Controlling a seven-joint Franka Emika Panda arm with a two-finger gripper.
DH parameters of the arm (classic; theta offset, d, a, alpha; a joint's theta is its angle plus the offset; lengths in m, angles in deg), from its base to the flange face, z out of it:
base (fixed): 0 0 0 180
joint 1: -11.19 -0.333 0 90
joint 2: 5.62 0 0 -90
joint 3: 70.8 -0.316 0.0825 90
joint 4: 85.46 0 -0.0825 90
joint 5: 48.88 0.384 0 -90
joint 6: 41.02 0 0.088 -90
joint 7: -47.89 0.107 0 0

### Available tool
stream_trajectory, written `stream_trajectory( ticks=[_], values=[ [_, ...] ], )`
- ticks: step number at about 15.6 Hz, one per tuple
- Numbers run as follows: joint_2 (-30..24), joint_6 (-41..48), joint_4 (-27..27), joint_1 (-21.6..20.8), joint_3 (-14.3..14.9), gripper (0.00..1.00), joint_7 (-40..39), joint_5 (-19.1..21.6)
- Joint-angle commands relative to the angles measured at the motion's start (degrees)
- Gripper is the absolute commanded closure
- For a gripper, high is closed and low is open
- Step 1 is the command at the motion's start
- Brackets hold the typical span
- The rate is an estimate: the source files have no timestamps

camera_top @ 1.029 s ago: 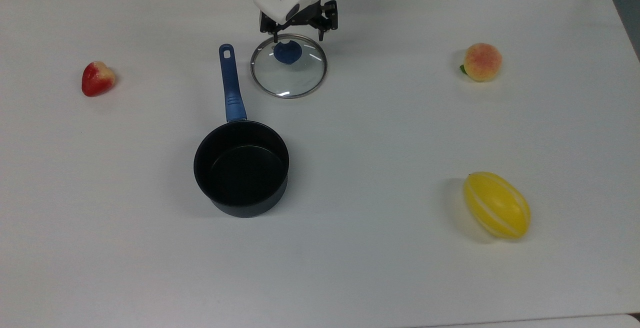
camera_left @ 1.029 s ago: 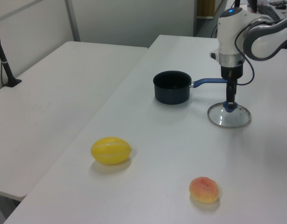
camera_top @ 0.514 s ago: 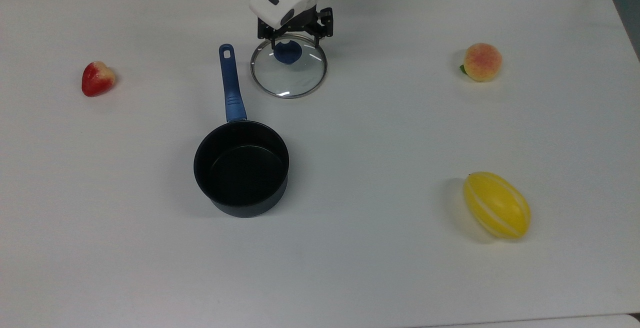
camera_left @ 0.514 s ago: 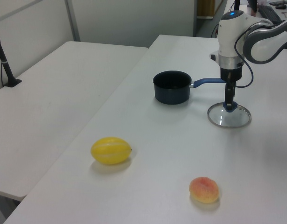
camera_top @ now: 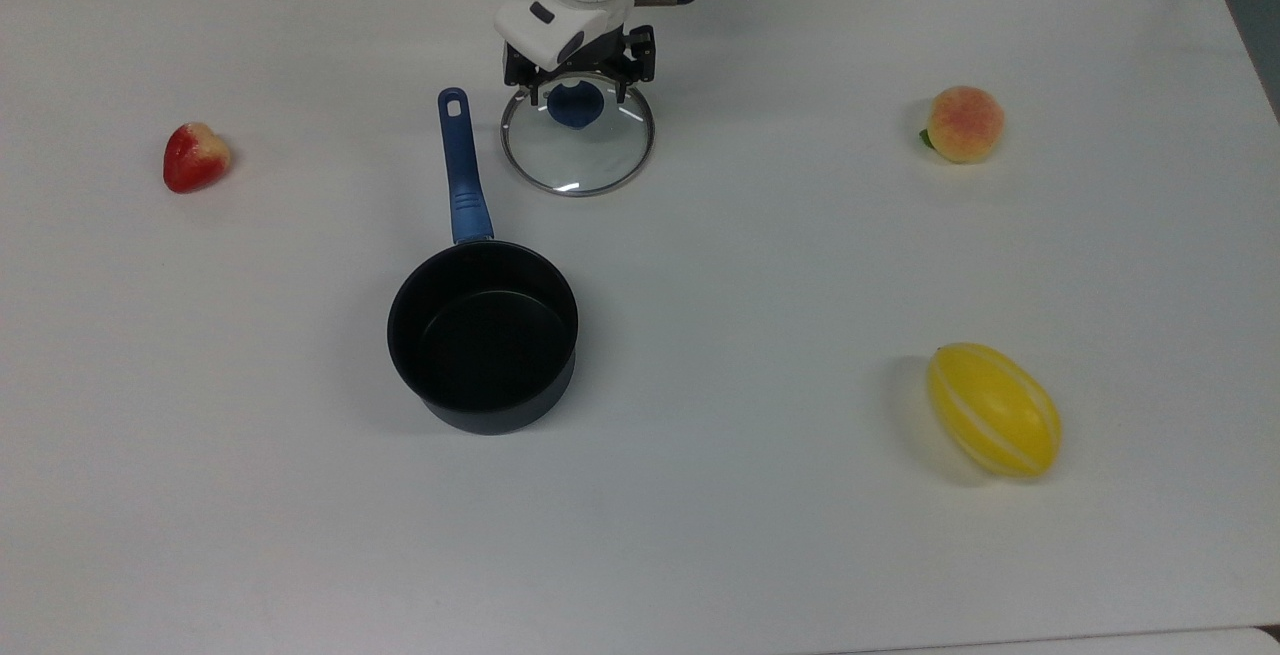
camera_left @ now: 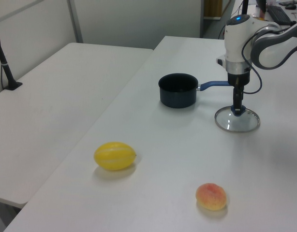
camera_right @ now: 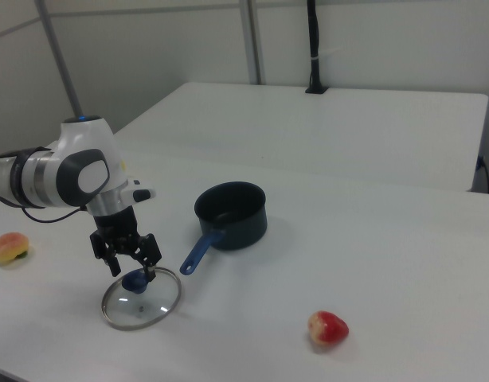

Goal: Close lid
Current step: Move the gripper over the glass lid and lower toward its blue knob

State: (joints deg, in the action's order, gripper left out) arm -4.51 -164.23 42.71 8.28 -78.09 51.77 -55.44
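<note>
The lid (camera_top: 578,140) lies flat on the tabletop (camera_top: 800,265), just beside the blue handle (camera_top: 460,170) of the open black saucepan (camera_top: 483,335), its blue knob (camera_top: 575,105) facing up. My tool (camera_top: 577,93) hangs directly over that knob with its fingers spread apart on either side, not yet clamped on it. I judge I am at the grasping step: next I must lower a little, pinch the knob squarely, then lift and carry the lid over the saucepan.

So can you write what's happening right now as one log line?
gripper: open, straddling knob | lid: flat on table | saucepan: uncovered, empty | step: grasp pending
</note>
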Motion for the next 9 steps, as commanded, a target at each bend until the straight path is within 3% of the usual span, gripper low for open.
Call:
stream_trajectory(
  ticks=[1, 5, 9],
  values=[
    [0.64, -2.65, 0.95, 1.07, -0.62, 0.01, 1.30, -1.25],
    [1.17, -2.56, 1.12, 0.98, -0.62, 0.05, 1.30, -2.48],
    [1.26, -2.30, 1.56, 0.89, -0.62, 0.26, 1.30, -2.92]
  ],
)
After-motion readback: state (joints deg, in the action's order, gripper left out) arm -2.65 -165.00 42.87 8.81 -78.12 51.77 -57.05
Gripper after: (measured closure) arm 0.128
